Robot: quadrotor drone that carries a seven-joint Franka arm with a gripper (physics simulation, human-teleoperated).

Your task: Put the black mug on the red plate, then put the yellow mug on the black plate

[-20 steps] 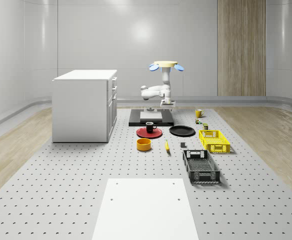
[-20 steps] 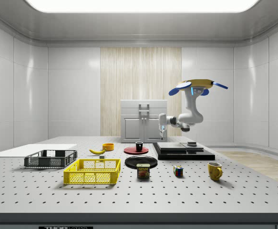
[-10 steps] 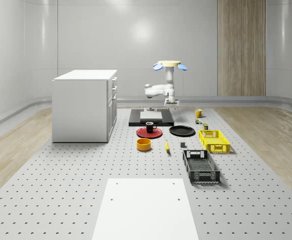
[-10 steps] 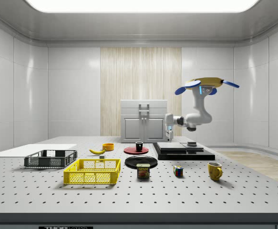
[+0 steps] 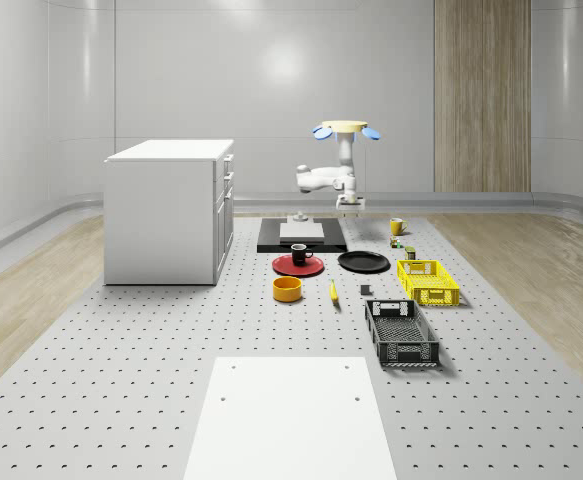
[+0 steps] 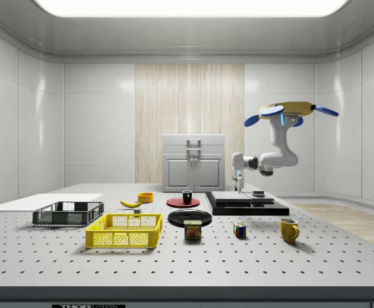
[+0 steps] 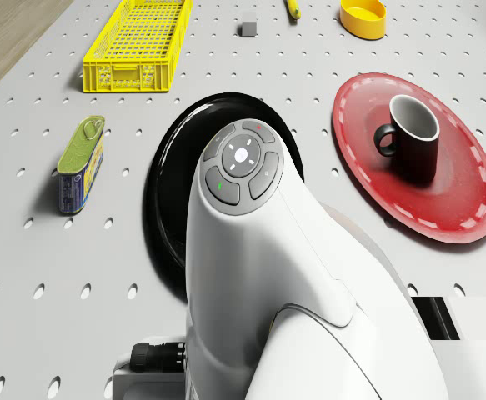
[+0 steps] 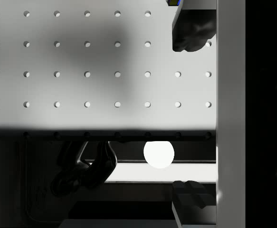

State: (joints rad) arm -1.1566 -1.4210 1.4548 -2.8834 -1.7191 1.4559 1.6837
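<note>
Your black mug (image 7: pixel 413 137) already stands on the red plate (image 7: pixel 468 187), so the yellow mug (image 6: pixel 289 229) is next: it sits on the counter (image 5: pixel 121 380), well apart from the black plate (image 5: pixel 363 262). The arm (image 6: pixel 289 110) hovers at the edge of the dark platform (image 6: pixel 246 204), its pincer (image 6: pixel 238 187) spread open and empty, ready to grasp.

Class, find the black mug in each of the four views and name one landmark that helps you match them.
Whole-scene view: black mug on the red plate, before the dark platform.
Side view: mug on the plate, centre.
Drone view: mug on the plate.
Wrist view: not in it.
Shared landmark: the red plate.
</note>
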